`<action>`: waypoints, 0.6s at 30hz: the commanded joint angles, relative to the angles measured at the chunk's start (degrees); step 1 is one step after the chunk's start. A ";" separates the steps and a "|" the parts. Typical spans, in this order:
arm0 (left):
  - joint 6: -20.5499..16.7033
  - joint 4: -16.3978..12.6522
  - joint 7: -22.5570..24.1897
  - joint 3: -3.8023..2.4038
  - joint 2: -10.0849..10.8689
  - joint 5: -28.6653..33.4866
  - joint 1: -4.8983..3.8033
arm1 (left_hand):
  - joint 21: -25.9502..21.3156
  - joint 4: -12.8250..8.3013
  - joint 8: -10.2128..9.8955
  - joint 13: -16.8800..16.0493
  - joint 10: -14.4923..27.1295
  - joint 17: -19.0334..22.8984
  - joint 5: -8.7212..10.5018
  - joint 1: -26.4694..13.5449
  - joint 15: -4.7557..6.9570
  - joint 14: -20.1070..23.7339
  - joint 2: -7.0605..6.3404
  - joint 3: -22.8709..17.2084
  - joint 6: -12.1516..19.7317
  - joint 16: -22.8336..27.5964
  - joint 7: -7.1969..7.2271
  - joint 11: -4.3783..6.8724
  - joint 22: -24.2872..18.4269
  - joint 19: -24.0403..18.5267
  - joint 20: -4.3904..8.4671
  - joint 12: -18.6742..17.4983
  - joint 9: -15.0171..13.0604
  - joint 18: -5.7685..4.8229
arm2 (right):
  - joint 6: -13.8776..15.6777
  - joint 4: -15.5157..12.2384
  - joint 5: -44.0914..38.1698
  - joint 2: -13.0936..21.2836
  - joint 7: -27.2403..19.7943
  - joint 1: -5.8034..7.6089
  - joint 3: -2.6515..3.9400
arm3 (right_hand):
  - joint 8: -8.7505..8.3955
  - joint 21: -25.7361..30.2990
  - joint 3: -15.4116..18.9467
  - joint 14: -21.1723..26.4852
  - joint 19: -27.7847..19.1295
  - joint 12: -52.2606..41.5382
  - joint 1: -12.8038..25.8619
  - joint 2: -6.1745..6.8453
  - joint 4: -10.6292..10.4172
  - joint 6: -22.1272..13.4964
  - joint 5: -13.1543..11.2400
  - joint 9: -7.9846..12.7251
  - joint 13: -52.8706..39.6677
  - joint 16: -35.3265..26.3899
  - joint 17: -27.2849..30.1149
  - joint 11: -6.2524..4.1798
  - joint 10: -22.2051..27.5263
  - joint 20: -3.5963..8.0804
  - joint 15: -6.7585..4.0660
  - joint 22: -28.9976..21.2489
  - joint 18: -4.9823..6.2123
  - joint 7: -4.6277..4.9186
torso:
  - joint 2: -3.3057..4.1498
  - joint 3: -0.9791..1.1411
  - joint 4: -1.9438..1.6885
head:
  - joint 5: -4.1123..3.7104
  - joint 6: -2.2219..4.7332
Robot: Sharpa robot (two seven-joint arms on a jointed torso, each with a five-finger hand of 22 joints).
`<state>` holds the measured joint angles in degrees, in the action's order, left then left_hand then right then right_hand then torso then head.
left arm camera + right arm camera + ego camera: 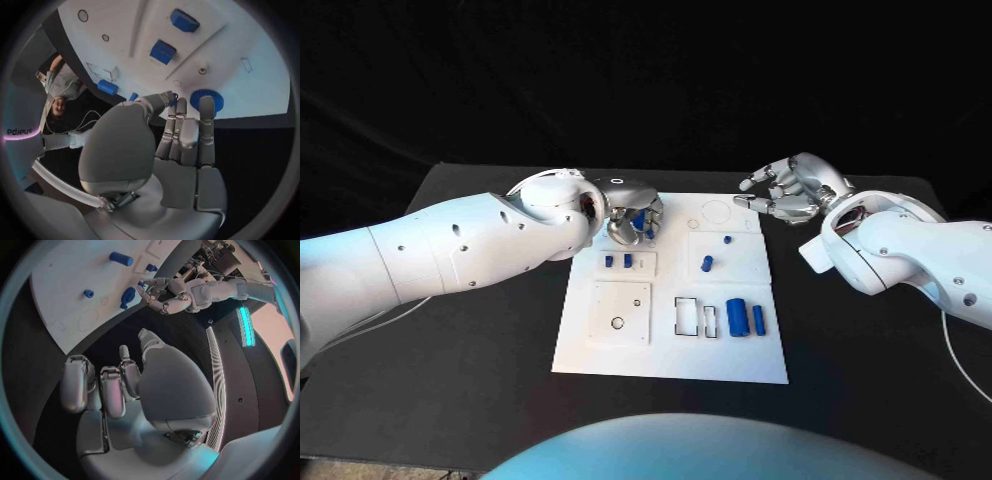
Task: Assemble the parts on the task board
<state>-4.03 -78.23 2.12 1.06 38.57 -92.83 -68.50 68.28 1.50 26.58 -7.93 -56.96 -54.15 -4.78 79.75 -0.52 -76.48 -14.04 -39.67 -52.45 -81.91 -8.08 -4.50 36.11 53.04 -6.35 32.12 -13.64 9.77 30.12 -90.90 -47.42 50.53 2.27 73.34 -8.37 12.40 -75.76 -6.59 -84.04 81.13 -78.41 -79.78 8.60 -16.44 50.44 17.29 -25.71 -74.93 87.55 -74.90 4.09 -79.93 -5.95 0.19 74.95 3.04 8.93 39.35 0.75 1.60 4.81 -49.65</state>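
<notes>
White board (733, 360) sits mid-table (430, 400) with small blue parts scattered on it, and we can't read all of them clearly. From the head view our left hand (629, 215) is over the board's far left corner, and its own wrist and forearm cover a good chunk of that corner, so whatever's under the palm is hidden. Some blue (648, 214) peeks out between the fingers there, but from above we can't tell if that's being held or just lies underneath. The left wrist view helps a bit: the fingers (187, 130) are unevenly bent with a gap between them, tips down near a round blue gear (203, 100) on the board. Touching or just above it? Can't tell, the fingertips block the contact spot.

Our right hand (788, 190) hangs past the board's far right corner, over bare table. Its fingers (112, 387) are curled in loosely with nothing in them, as far as the right wrist view shows.

Rest of the parts: two long blue pieces (746, 319) lie side by side near the right edge, next to empty rectangular slots (697, 316). Two little blue ones (619, 261) sit by the left arm, and a short peg (707, 264) lies mid-board, with a tiny blue bit beyond it that's too small to identify.
</notes>
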 commanded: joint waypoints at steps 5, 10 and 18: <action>-0.64 -3.13 0.79 -1.16 3.31 2.68 -0.59 | -0.09 -0.06 -0.27 0.09 -0.33 -0.04 0.23 -0.52 -0.28 -0.27 0.14 0.21 -0.20 -0.17 -0.16 -0.13 0.42 0.39 -0.23 -0.31 0.03 0.67 | -0.38 -0.05 -0.52 0.18 -0.19 -0.03 0.00 | 0.18 0.24 -0.32 -4.18 -0.28 0.23 0.52 -0.27 -0.06 -0.52 -0.01 -0.06 -1.65 -0.15 -7.22 0.00 0.19 -0.09 -0.24 3.89 0.80 -0.03 | -0.02 0.10 -0.18 | 0.00 0.10; 0.22 -2.98 0.71 -1.38 4.87 3.44 -0.79 | -0.08 -0.44 -0.49 0.15 -0.72 0.17 0.17 0.04 -0.20 -0.31 0.21 0.01 -0.47 -0.13 -0.11 -0.05 0.44 0.52 -0.24 -0.63 -0.02 0.70 | -0.43 -0.07 -0.52 0.18 -0.18 -0.03 0.00 | 0.18 0.24 -0.32 -4.18 -0.28 0.23 0.52 -0.27 -0.06 -0.52 -0.01 -0.06 -1.65 -0.15 -7.22 0.00 0.19 -0.09 -0.24 3.89 0.80 -0.03 | 0.00 0.05 -0.23 | 0.21 -0.04; 1.09 -1.70 0.98 -1.19 5.75 3.88 -0.65 | -0.04 -0.53 -0.57 0.17 -0.75 0.24 0.17 0.17 -0.21 -0.29 0.21 -0.04 -0.46 -0.11 -0.14 -0.07 0.55 0.61 -0.23 -0.74 -0.02 0.68 | -0.44 -0.02 -0.52 0.10 -0.20 -0.03 0.00 | 0.18 0.24 -0.32 -4.18 -0.28 0.23 0.52 -0.27 -0.06 -0.52 -0.01 -0.06 -1.65 -0.15 -7.22 0.00 0.19 -0.09 -0.24 3.89 0.80 -0.03 | -0.05 0.00 -0.23 | 0.45 -0.14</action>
<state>-4.03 -80.06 2.38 -0.16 44.32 -89.99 -69.18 68.28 1.30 26.24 -7.81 -57.37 -53.92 -4.79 79.75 -0.72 -76.68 -14.04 -39.81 -52.57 -81.91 -8.20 -4.50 36.63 53.25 -6.56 31.66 -13.65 9.77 30.11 -90.91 -47.42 50.67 2.32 73.34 -8.37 12.40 -75.76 -6.59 -84.04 81.13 -78.41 -79.55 8.37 -16.44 50.44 17.29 -25.71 -74.92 87.55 -74.90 4.09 -79.93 -5.95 0.19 74.93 3.04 8.93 39.34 0.77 1.37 5.10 -49.72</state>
